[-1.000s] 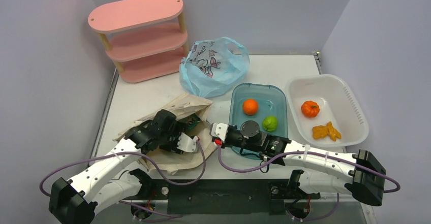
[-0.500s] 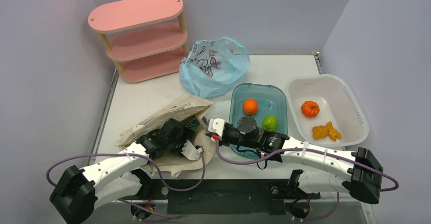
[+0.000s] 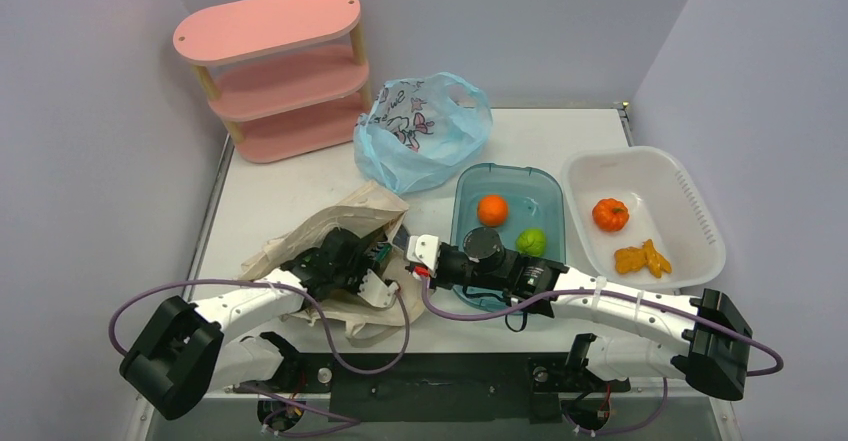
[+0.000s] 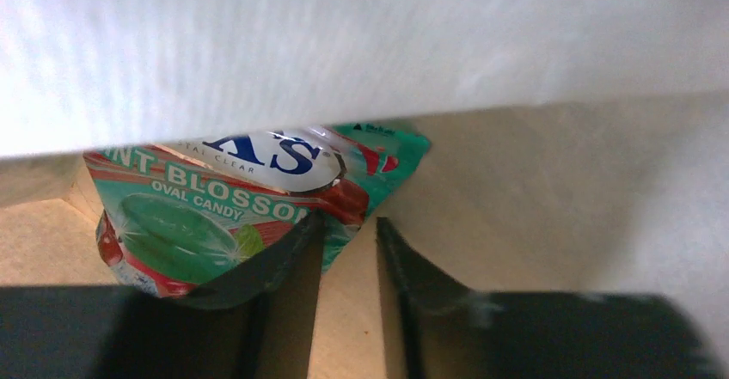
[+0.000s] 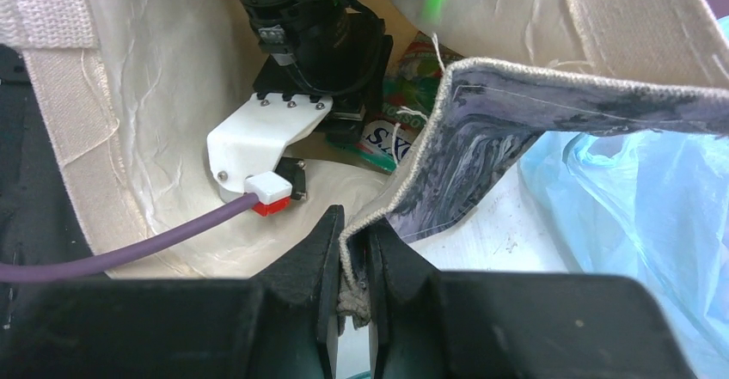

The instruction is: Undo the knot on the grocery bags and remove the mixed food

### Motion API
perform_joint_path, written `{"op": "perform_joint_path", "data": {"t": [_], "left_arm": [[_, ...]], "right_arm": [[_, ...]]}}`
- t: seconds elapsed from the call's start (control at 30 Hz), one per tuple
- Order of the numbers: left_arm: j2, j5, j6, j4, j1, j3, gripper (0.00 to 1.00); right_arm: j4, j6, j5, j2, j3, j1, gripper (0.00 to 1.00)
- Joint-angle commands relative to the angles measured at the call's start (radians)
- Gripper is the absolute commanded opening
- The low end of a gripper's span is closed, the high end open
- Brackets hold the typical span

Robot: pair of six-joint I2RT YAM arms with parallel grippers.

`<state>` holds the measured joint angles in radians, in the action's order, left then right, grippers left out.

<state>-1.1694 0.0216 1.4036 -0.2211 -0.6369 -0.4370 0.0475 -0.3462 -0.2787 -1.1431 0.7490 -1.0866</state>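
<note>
On the near left of the tabletop (image 3: pixel 290 186), a crumpled beige canvas tote (image 3: pixel 330 216) lies with its mouth toward the centre, and both arms meet at it. The right fingers (image 5: pixel 329 233) are clenched on the tote's hemmed rim. The left fingers (image 4: pixel 305 241) are inside the tote, parted by a narrow gap and clamping nothing. One fingertip overlaps a corner of the snack packet (image 4: pixel 215 198), a green, white and red candy pouch lying on the tote's inner cloth. A pale fold of tote fabric overhangs the packet and hides its upper part.

At the back centre, the light blue plastic bag (image 3: pixel 420 131) sits crumpled, just beside the far rim of a teal tub (image 3: pixel 460 211). In the tub lie the orange fruit (image 3: pixel 492 210) and the green fruit (image 3: pixel 531 242), a little apart. Right of the tub is a white basin (image 3: pixel 690 201) holding a small orange pumpkin-shaped item (image 3: pixel 610 214) and some yellow-orange pieces (image 3: pixel 642 258). A pink three-tier shelf (image 3: pixel 268 71) stands at the back left.
</note>
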Motion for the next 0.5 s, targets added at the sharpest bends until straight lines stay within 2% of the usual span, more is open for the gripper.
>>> {"op": "perform_joint_path", "data": {"t": [0.0,0.03,0.1,0.3,0.47], "left_arm": [[-0.046,0.043,-0.002,0.04,0.049,0.002,0.17],[-0.043,0.041,-0.027,0.046,0.052,-0.013,0.07],[-0.018,0.028,-0.067,0.044,0.055,-0.04,0.0],[0.17,-0.06,-0.225,-0.081,0.061,-0.115,0.0],[0.369,-0.19,-0.324,-0.336,0.094,-0.198,0.0]], "right_arm": [[0.034,0.005,-0.078,0.018,0.069,-0.003,0.0],[0.034,0.005,-0.077,0.018,0.069,-0.002,0.0],[0.034,0.009,-0.077,0.017,0.069,0.001,0.0],[0.042,0.016,-0.078,0.016,0.068,0.023,0.0],[0.054,0.05,-0.082,0.003,0.079,0.04,0.0]]}}
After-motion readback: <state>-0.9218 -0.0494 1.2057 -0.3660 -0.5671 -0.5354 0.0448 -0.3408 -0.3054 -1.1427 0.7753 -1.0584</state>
